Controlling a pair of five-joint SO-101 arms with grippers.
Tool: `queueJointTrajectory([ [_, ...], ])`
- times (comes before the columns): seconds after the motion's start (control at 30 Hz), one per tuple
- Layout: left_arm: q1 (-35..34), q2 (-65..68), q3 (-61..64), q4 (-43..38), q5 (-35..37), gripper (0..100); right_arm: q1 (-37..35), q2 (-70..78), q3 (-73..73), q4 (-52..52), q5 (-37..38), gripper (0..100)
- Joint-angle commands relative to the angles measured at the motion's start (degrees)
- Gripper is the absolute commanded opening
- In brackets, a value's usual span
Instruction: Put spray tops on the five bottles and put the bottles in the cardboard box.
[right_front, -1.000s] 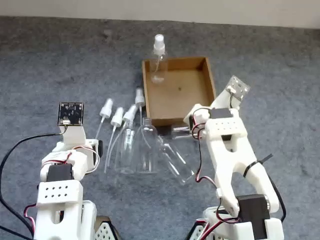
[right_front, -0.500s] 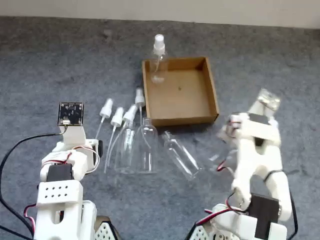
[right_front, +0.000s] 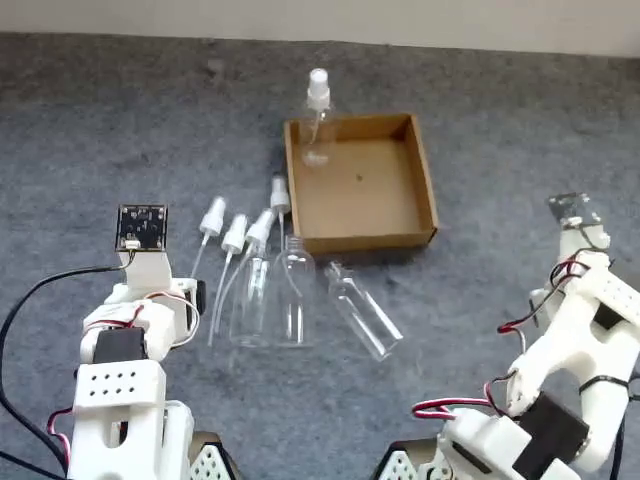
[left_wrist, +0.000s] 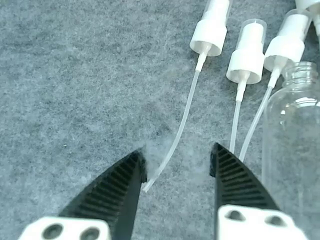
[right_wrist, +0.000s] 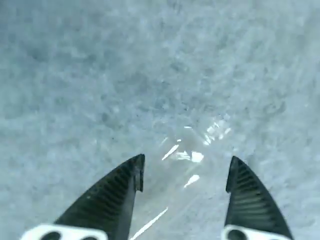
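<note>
The left gripper (left_wrist: 177, 157) hangs low over the grey carpet (right_front: 110, 120) with its black fingers spread. The thin dip tube of a white plastic spray top (left_wrist: 210, 35) lies loose between them, its end just beside one finger. On the other side of the table, well apart from everything else, the right gripper (right_wrist: 186, 167) pinches a clear plastic bottle (right_wrist: 192, 157) between its fingers above the carpet. Whether that bottle touches the carpet cannot be told. Just past the left gripper, four loose spray tops (right_front: 235, 232) lie in a row, tubes pointing back toward the arms. Beside them are three uncapped clear bottles (right_front: 294, 290) on their sides, necks toward the box. Two of them touch side by side, and the third lies slanted a little apart on the right arm's side. Beyond these sits the shallow brown cardboard box (right_front: 427, 195). In its far corner on the left arm's side stands a capped clear bottle (right_front: 317, 125), upright, with a white spray top on it.
</note>
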Motion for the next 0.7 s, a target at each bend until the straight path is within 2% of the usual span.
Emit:
queueJointTrajectory([
  [0.0, -0.4, -0.4, -0.22, -1.23, -0.7, 17, 0.57, -0.4, -3.3, 0.4, 2.64, 22.3],
  [0.1, -0.48, -0.4, -0.13, -1.23, -0.7, 17, 1.45, -0.4, -3.3, 0.66, -9.76, 22.4],
  [0.23, -0.31, -0.4, -0.13, -1.23, -0.7, 17, 6.2, -0.75, -3.21, 0.4, -27.96, 22.4],
  [0.37, -0.31, -0.4, -0.13, -1.23, -0.7, 17, 9.98, -1.01, -3.47, 0.31, -41.14, 22.4],
  [0.53, -0.31, -0.4, -0.13, -1.14, -0.7, 17, 10.86, -0.4, -3.82, 0.4, -50.46, 22.4],
  [0.67, -0.31, -0.4, -0.13, -1.05, -0.7, 17, 10.86, -0.31, 0.4, 0.31, -50.11, 22.4],
])
